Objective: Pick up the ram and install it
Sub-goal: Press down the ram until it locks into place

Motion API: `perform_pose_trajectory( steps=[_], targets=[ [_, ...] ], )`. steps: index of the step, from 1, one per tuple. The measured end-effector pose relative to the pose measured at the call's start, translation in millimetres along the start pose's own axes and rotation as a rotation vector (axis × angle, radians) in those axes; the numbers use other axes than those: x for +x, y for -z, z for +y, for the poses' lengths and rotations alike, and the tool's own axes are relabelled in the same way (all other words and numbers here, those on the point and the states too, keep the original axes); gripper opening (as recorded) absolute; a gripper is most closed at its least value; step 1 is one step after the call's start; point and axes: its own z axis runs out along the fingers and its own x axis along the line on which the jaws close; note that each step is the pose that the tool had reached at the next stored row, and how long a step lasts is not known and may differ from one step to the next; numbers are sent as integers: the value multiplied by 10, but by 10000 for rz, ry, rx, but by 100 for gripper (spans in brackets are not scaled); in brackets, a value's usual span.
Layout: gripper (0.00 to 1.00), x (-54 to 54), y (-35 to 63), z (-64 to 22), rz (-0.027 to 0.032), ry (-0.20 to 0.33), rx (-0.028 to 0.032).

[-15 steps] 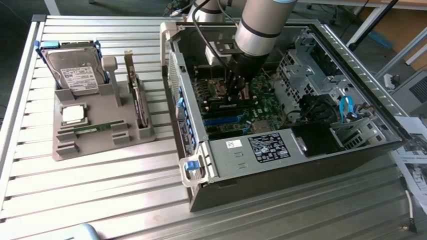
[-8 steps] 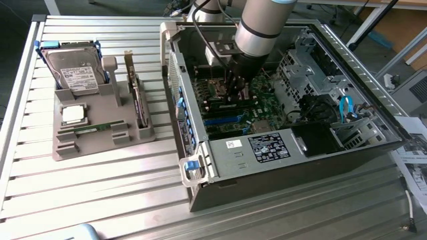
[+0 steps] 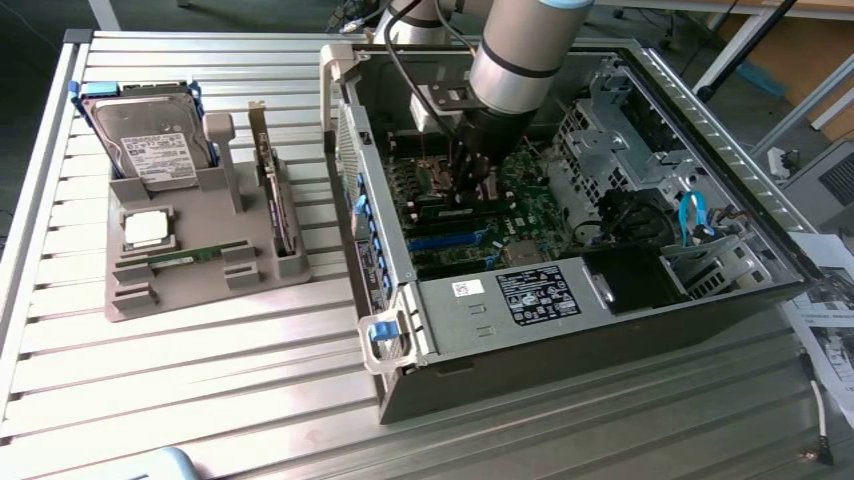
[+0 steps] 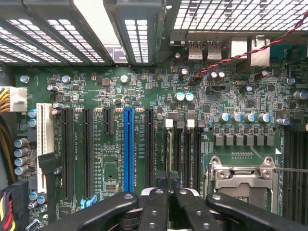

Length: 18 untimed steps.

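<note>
Ram (image 3: 180,258) well apart from end effector (image 3: 470,188)

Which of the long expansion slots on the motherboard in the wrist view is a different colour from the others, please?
The blue slot, standing in the middle of the row; the long slots on either side of it are black, and one at the row's end is white.

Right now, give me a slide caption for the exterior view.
Robot arm reaching into the open computer case, shut gripper down at the motherboard; a ram lies on the gray parts holder beside it.
</note>
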Motion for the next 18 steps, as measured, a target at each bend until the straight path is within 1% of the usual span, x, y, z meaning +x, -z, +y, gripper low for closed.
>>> perform_pose_trajectory(
  steps=[13, 18],
  targets=[
    [10, 6, -33, -1, 3, -1, -1],
    [10, 5, -26, -1, -7, 0, 3]
  ],
)
